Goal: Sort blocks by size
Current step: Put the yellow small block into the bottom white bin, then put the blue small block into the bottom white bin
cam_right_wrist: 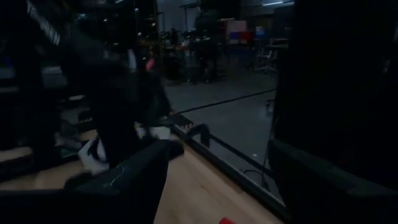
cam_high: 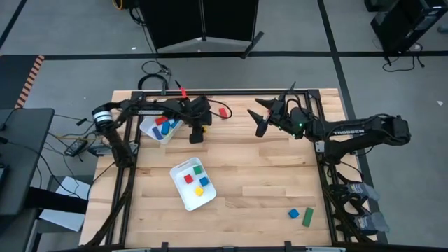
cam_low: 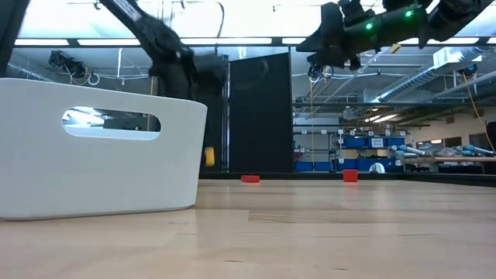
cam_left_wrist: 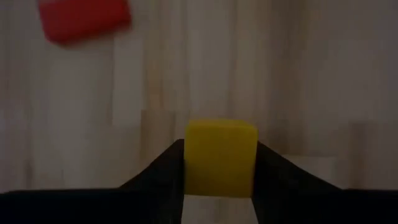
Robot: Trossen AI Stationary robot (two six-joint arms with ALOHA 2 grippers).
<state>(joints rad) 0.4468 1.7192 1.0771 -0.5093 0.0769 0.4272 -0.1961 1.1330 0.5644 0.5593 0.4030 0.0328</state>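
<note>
Your left gripper (cam_left_wrist: 219, 163) is clamped on a yellow block (cam_left_wrist: 221, 158), held above the worktop (cam_high: 266, 175) just beside the white tray (cam_high: 150, 133) holding blue and red blocks; a red block (cam_left_wrist: 84, 18) lies on the wood just ahead of it. Your right gripper (cam_high: 260, 117) hovers with its fingers spread wide and nothing between them, well apart from the left one. A second tray (cam_high: 183, 201) of blocks sits nearer you than the left gripper, and a blue cube (cam_high: 294, 213) and green bar (cam_high: 307, 216) lie far off at the near right.

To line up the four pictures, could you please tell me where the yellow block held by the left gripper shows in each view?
High view: yellow block under the left gripper, beside the upper white tray.
Low view: it hangs left of centre.
Left wrist view: centre, between the fingers.
Right wrist view: not visible.
Shared landmark: the loose red block.
</note>
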